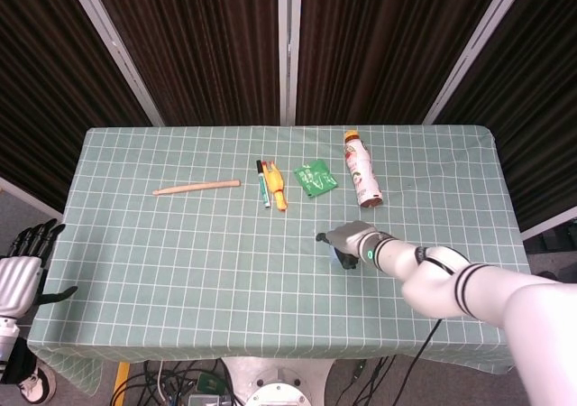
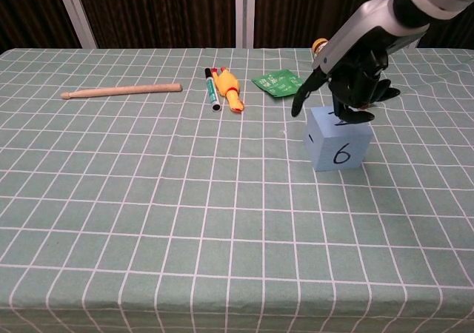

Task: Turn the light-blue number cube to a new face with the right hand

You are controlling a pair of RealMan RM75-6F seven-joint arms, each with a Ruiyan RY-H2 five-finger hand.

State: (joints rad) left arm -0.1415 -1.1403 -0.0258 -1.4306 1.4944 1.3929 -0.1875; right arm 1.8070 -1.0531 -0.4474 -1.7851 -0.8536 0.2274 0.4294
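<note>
Chest view: my right hand [image 2: 354, 81] sits above the light-blue number cube [image 2: 338, 146], fingers spread and holding nothing.

Nearest to me on the green checked tablecloth [image 2: 148, 222], the cube stands flat right of centre with a handwritten 6 on its front face; my dark fingertips [image 2: 357, 115] reach down to its top rear edge, though I cannot tell whether they touch it. Further back lie a black-capped marker [image 2: 212, 89] and a yellow rubber chicken toy [image 2: 228, 89] side by side, a green foil packet [image 2: 278, 82] to their right, and a light wooden stick [image 2: 122, 90] well to the left. A lying bottle with an orange cap [image 1: 361, 168] shows in the head view. My left hand [image 1: 20, 275] hangs off the table's left edge, fingers apart and empty.
</note>
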